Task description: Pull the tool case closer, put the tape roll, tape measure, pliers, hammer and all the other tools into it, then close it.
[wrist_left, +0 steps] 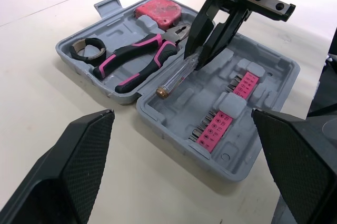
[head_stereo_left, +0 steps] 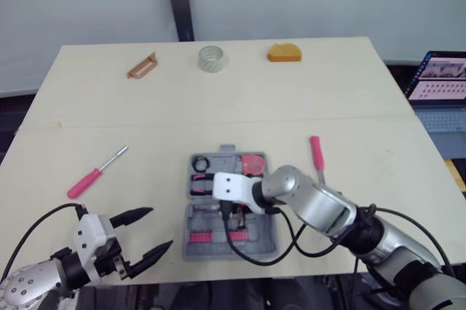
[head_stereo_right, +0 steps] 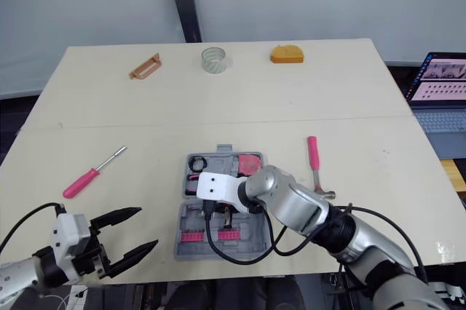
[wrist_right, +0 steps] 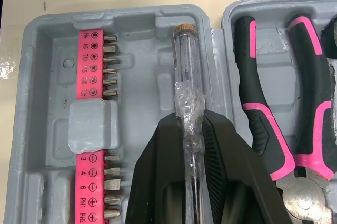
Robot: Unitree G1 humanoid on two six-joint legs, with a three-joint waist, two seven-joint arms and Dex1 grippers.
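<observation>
Pale wood table (head_stereo_left: 349,106) runs back to a grey wall, with a laptop (head_stereo_left: 437,81) off its right edge. Near the front edge, at the middle, the tool case (wrist_left: 174,113) lies open in 2 grey halves. The far half already holds the pliers (wrist_left: 137,61), a pink tape measure (wrist_left: 158,13) and a small black ring (wrist_left: 87,50). The near half carries 2 pink bit strips (wrist_right: 95,66). The right gripper (wrist_left: 202,56) hangs over the near half, its fingers pinched narrowly on a clear-handled tester screwdriver (wrist_right: 185,61). That tool slants down with its brass cap low by the ridge between the halves; I cannot tell whether it touches. The left gripper (head_stereo_left: 159,228) hovers at the front left of the table, spread wide and holding nothing. Judging by this, the step in hand is seating the tester in its moulded slot. The next move calls for levelling it along the recess before letting go, so it does not bridge the ridge. Out on the table lie a pink screwdriver (head_stereo_left: 95,175) at the left, the hammer (head_stereo_left: 317,153) just right of the case, and along the far edge a brown piece (head_stereo_left: 142,66), the tape roll (head_stereo_left: 211,58) and an orange object (head_stereo_left: 284,52).
</observation>
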